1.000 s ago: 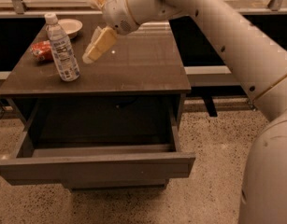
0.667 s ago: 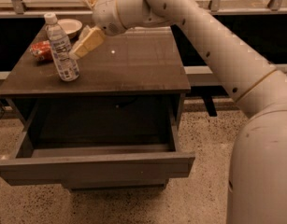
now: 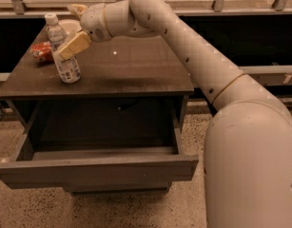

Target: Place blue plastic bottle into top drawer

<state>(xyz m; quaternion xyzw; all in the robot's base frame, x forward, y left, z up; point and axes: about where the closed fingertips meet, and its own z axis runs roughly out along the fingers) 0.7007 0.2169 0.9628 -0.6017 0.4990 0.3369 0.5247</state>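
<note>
The blue plastic bottle point(image 3: 65, 66) stands upright at the left of the dark cabinet top point(image 3: 131, 68), clear with a white cap and a white and blue label. My gripper point(image 3: 69, 31) is at the bottle and open. One tan finger point(image 3: 74, 44) lies across the front of the bottle's upper body; the other shows behind, near the back edge. The bottle stays on the cabinet top. The top drawer point(image 3: 95, 170) below is pulled out, and its inside is dark with nothing showing in it.
A red snack bag point(image 3: 40, 51) lies left of the bottle and a white plate point(image 3: 69, 25) sits behind it. My arm spans the cabinet top from the right. A dark rail and ledge run along the back. The floor is speckled.
My gripper has swung left across the cabinet top and reached the bottle. The bottle and the drawer have not moved.
</note>
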